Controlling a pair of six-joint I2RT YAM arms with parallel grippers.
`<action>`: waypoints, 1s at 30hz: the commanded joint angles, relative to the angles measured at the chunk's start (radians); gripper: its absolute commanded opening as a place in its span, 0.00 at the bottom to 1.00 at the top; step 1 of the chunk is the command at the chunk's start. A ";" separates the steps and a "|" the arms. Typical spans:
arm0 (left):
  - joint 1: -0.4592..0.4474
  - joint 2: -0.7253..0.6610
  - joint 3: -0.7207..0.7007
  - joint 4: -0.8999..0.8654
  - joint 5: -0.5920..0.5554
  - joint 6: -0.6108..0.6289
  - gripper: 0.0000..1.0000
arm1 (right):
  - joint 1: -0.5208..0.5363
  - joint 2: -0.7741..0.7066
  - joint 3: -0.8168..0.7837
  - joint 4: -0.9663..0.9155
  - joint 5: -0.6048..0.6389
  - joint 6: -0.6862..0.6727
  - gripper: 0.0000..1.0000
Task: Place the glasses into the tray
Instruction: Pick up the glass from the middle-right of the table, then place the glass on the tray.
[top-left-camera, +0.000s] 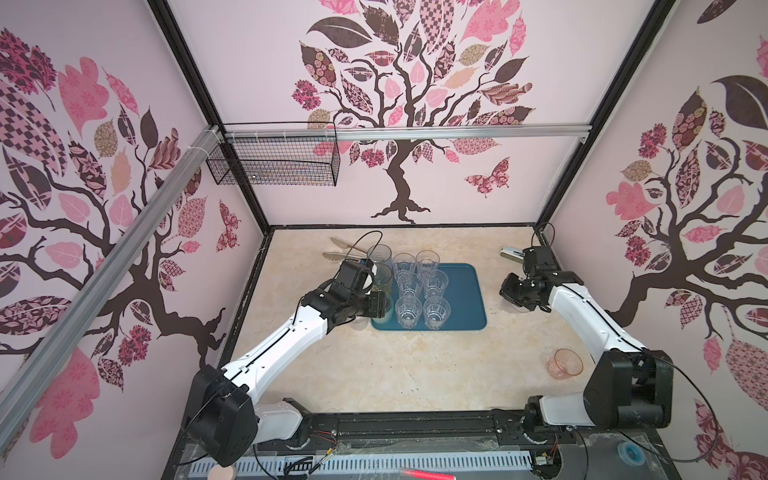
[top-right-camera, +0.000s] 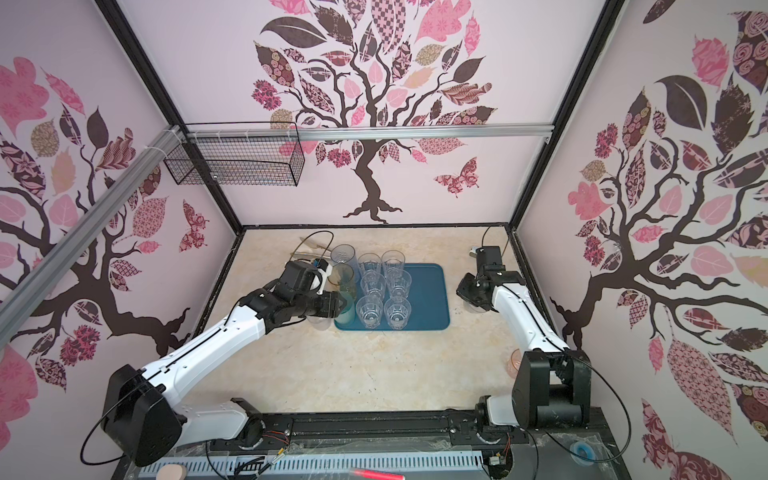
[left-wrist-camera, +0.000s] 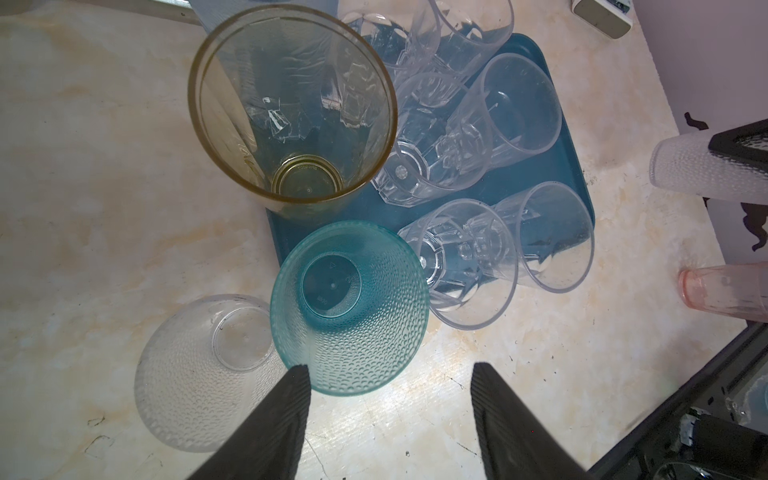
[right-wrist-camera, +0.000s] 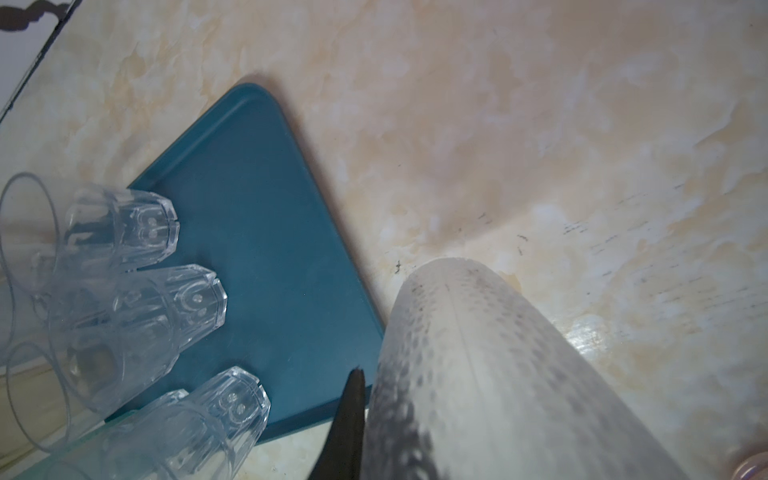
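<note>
Glasses (top-left-camera: 408, 311) crowd the middle of the marbled desk (top-left-camera: 374, 374), most of them on the teal-blue tray (top-left-camera: 467, 299), whose right half lies bare. Along the tray's left edge stand the tall ones: a blue-grey glass (top-left-camera: 379, 254) by the far corner, on or off the tray I cannot tell, an amber glass (left-wrist-camera: 291, 108) midway and a teal glass (left-wrist-camera: 349, 307) at the near corner. The left gripper (left-wrist-camera: 390, 368) hangs above the teal glass, jaws apart and gripping nothing, one fingertip (left-wrist-camera: 299, 374) crossing its rim. Just right of the tray the right gripper (right-wrist-camera: 368, 395) has its jaws clamped on the wall of a frosted glass (right-wrist-camera: 478, 374); whether that glass's base touches the desk is unclear. Six short faceted glasses (top-left-camera: 435, 311) fill the tray's left half in two rows of three. A dimpled glass (left-wrist-camera: 199, 374) stands on the desk just beside the teal one, and a pink glass (top-left-camera: 564, 363) well apart at the desk's near right.
</note>
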 joint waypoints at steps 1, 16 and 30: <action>-0.003 -0.002 -0.009 0.013 -0.009 -0.007 0.66 | 0.093 0.051 0.093 -0.119 0.033 -0.070 0.08; -0.002 -0.014 -0.010 0.006 -0.035 -0.010 0.66 | 0.322 0.357 0.290 -0.160 0.070 -0.128 0.09; -0.003 -0.049 -0.034 -0.006 -0.053 -0.002 0.66 | 0.286 0.706 0.679 -0.195 0.100 -0.148 0.08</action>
